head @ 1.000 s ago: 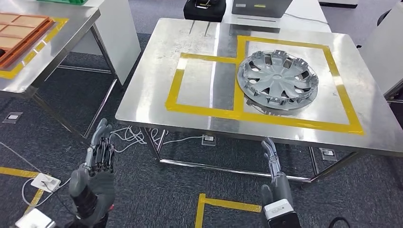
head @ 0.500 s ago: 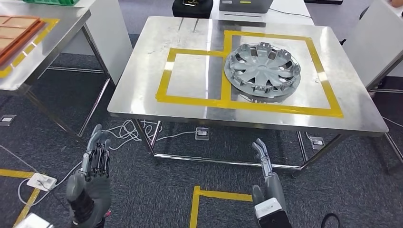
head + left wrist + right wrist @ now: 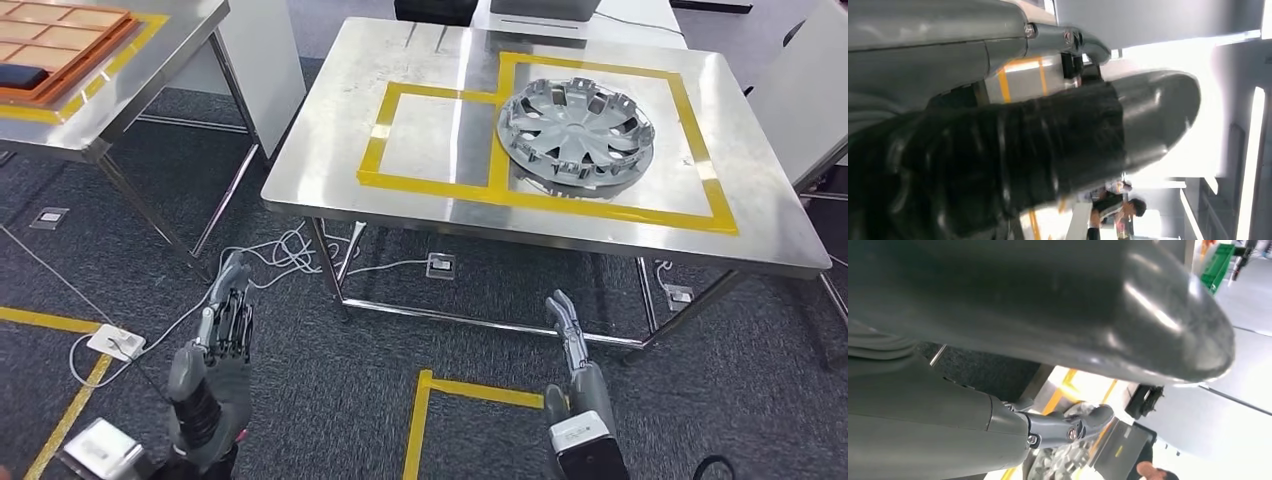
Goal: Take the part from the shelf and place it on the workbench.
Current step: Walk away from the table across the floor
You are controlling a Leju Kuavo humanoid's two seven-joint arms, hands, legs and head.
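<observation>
The part, a grey plastic wheel cover [image 3: 577, 133], lies flat on the steel workbench [image 3: 440, 60], inside the right-hand square of yellow tape. It also shows small in the right wrist view [image 3: 1063, 460]. My left hand [image 3: 222, 330] hangs low over the carpet, well short of the bench's front edge, fingers stretched out and holding nothing. My right hand [image 3: 570, 345] is also low, below the bench's front rail, fingers straight and empty. Up close, the left hand [image 3: 1023, 140] and the right hand [image 3: 1048, 315] show thick grey thumbs with nothing in them.
A second steel table with an orange tray [image 3: 55, 45] stands at the left. White cables [image 3: 290, 260] and a power box [image 3: 115, 342] lie on the carpet near the bench legs. Yellow floor tape [image 3: 450, 392] runs between my hands. A person [image 3: 1113, 205] stands far off.
The whole picture has shifted, so the camera has moved. The wheel cover keeps its place on the bench. Both hands stay low and empty.
</observation>
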